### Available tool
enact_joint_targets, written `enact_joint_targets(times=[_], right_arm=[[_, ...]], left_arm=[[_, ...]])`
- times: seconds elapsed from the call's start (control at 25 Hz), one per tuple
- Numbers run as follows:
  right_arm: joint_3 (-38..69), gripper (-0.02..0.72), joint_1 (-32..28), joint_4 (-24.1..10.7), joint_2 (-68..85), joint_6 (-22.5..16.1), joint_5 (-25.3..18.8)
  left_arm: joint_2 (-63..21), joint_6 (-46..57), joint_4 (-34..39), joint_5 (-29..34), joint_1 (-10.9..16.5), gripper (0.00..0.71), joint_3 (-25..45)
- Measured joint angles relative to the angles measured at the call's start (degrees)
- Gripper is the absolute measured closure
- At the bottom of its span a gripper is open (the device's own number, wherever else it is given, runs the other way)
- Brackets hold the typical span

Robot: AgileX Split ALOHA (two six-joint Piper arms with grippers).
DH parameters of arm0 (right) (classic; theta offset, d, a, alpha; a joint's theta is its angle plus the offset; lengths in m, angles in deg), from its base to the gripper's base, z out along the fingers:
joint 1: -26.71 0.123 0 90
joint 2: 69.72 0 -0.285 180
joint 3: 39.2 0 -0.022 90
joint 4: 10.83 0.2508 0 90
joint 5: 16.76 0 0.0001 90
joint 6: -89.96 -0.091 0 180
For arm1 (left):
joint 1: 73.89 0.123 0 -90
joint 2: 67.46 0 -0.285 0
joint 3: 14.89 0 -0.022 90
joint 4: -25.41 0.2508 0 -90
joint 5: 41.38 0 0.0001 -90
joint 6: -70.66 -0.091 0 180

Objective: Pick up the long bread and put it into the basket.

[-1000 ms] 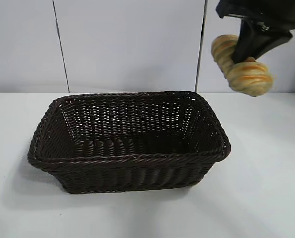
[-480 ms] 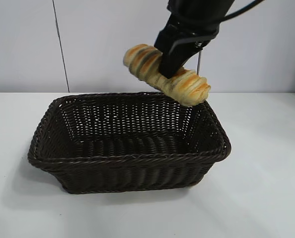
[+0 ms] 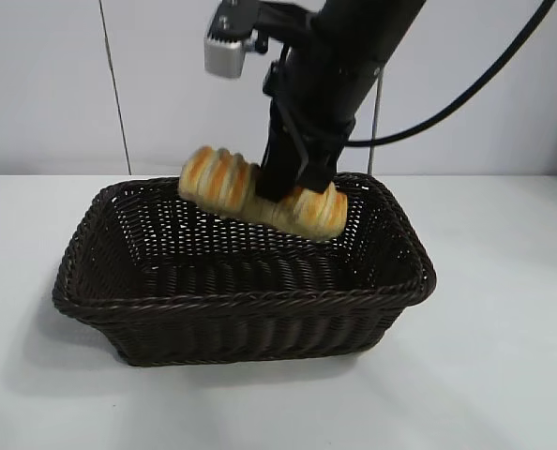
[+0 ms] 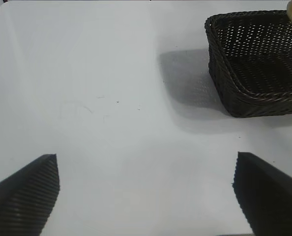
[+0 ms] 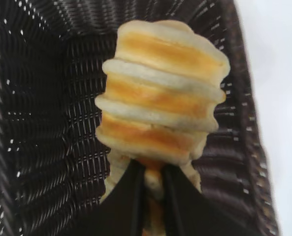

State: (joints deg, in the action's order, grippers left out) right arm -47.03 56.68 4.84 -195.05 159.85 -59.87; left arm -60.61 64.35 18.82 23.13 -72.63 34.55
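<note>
While the right gripper (image 3: pixel 293 192) stays clamped on the long bread (image 3: pixel 260 194), held over the basket (image 3: pixel 241 300) near its back rim, placing is underway. Next: lower, release. Left gripper (image 4: pixel 146 196) parked, jaws wide.

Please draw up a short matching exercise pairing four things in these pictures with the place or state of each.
Things:
1. ridged golden-tan long bread
2. dark brown woven wicker basket
3. left gripper
4. right gripper

Places or states:
A. jaws spread wide over bare white table, off to one side of the basket
B. standing on the table with nothing resting on its floor
C. clamped round its middle, tilted, held at rim height above the basket's far side
D. pointing steeply down, jaws shut on the loaf

Pairs: 1-C, 2-B, 3-A, 4-D
</note>
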Motion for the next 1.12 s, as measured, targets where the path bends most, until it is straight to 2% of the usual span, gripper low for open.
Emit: enact_joint_targets(times=[0.16,0.24,0.32,0.36,0.44,0.52,0.6,0.72,0.8,0.92,1.0,1.12], right_arm=[[-0.5,0.649,0.0,0.2,-0.3,-0.3,1.0],[-1.5,0.615,0.0,0.4,-0.3,-0.6,0.5],[-2.7,0.497,0.0,0.5,-0.3,-1.0,-0.9],[-3.2,0.418,0.0,0.5,-0.3,-1.5,-1.4],[-4.5,0.204,0.0,0.6,-0.3,-3.1,-3.0],[-6.4,0.085,0.0,0.6,-0.3,-6.1,-5.2],[-9.7,0.037,0.0,0.6,-0.4,-11.9,-7.7],[-16.6,0.017,0.1,-2.1,-0.4,-25.5,-11.0],[-21.8,0.016,0.1,-6.5,-0.4,-36.1,-13.9],[-29.8,0.009,0.1,-13.5,-0.4,-47.6,-20.0],[-34.8,0.009,-0.5,-16.5,-0.4,-52.8,-24.1],[-40.0,0.009,-2.8,-17.8,-0.4,-57.9,-27.4]], left_arm=[[0.0,0.0,0.0,0.0,0.0,0.021,0.0],[0.0,0.0,0.0,0.0,0.0,0.021,0.0],[0.0,0.0,0.0,0.0,0.0,0.021,0.0],[0.0,0.0,0.0,0.0,0.0,0.021,0.0],[0.0,0.0,0.0,0.0,0.0,0.021,0.0],[0.0,0.0,0.0,0.0,0.0,0.021,0.0],[0.0,0.0,0.0,0.0,0.0,0.021,0.0],[0.0,0.0,0.0,0.0,0.0,0.021,0.0],[0.0,0.0,0.0,0.0,0.0,0.021,0.0],[0.0,0.0,0.0,0.0,0.0,0.021,0.0],[0.0,0.0,0.0,0.0,0.0,0.021,0.0],[0.0,0.0,0.0,0.0,0.0,0.021,0.0]])
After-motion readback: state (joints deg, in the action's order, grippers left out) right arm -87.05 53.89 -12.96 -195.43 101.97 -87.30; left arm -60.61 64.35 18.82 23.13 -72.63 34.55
